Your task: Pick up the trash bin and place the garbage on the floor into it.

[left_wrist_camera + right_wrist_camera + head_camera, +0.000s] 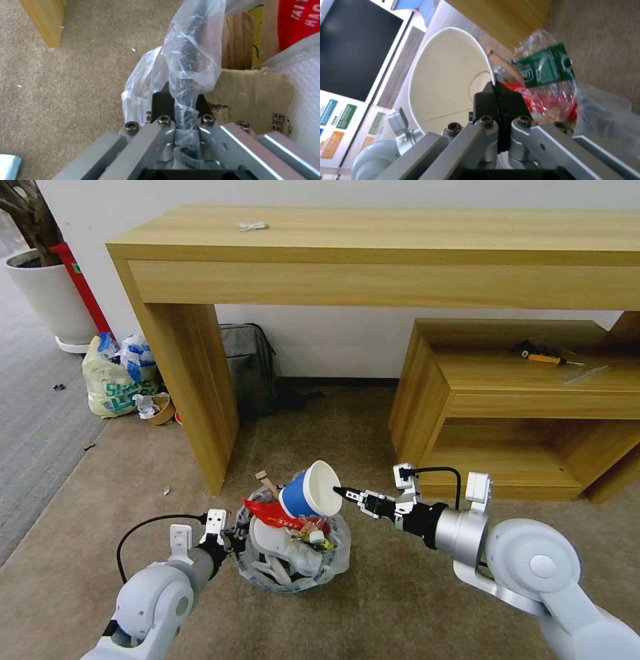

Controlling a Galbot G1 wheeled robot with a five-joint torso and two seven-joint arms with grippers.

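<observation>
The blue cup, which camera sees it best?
The head view. There the whole blue cup shows, tilted atop the full trash bin, its rim pinched by the right gripper. The right wrist view shows just its white inside and the shut jaws on its rim. The left wrist view shows none of it.

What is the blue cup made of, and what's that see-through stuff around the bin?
The blue cup looks like paper: matte white inside with a thin rolled rim, pinched by the right gripper. The bin's liner looks like thin plastic film: clear, crinkly and shiny where the left gripper clamps it.
</observation>
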